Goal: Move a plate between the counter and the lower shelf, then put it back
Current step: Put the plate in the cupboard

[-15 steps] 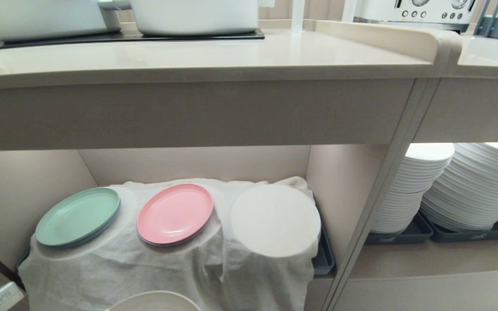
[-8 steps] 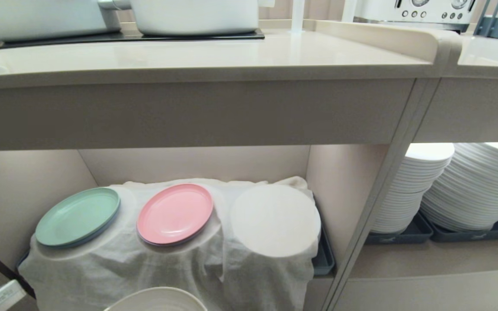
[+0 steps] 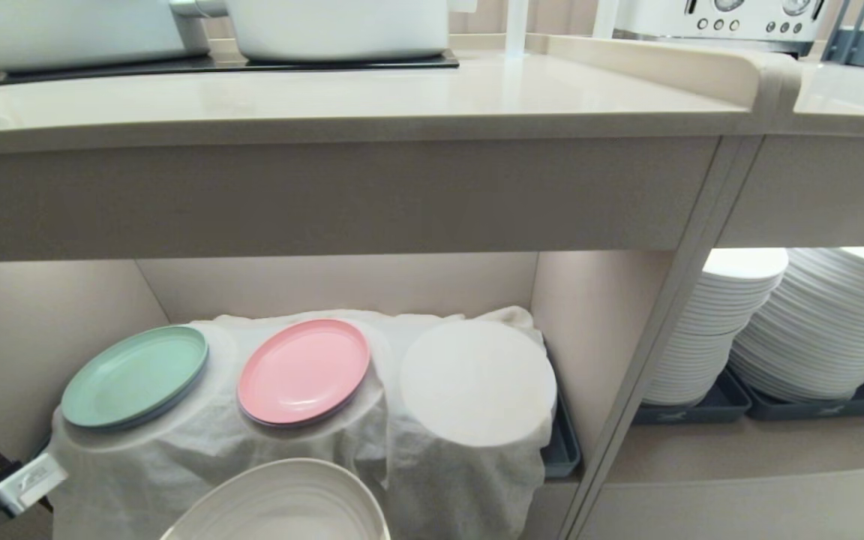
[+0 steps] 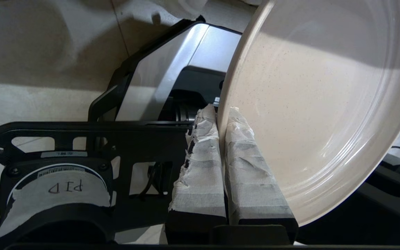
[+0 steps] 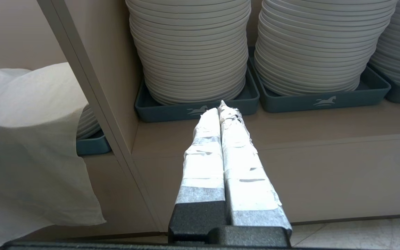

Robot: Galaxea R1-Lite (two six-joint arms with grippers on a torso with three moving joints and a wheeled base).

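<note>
Far left, low in the head view, part of the left arm (image 3: 8,487) pokes in beside the lower shelf (image 3: 327,289). In its wrist view the left end effector (image 4: 221,114) is clenched on the plate (image 4: 311,104), the taped fingers (image 4: 200,166) pinching the cream rim from both sides. That plate (image 3: 282,502) shows at the bottom edge of the head view, held in front of the white cloth (image 3: 177,465) that drapes the bay's contents, below the pink plate. On the cloth sit the mint-green plate (image 3: 134,376), then the pink plate (image 3: 303,371), then a round bulge under the cloth (image 3: 477,382) with nothing on top. Above runs the tabletop (image 3: 342,97), with two white pots (image 3: 338,28) on the black cooktop panel (image 3: 214,64) at the back. Over to the right, past the divider post (image 3: 664,337), tall stacks of white plates (image 3: 732,322) stand in dark-grey trays (image 3: 709,409). The right end effector (image 5: 221,106) is clenched on nothing, pointing toward those stacks, low before that bay.
</note>
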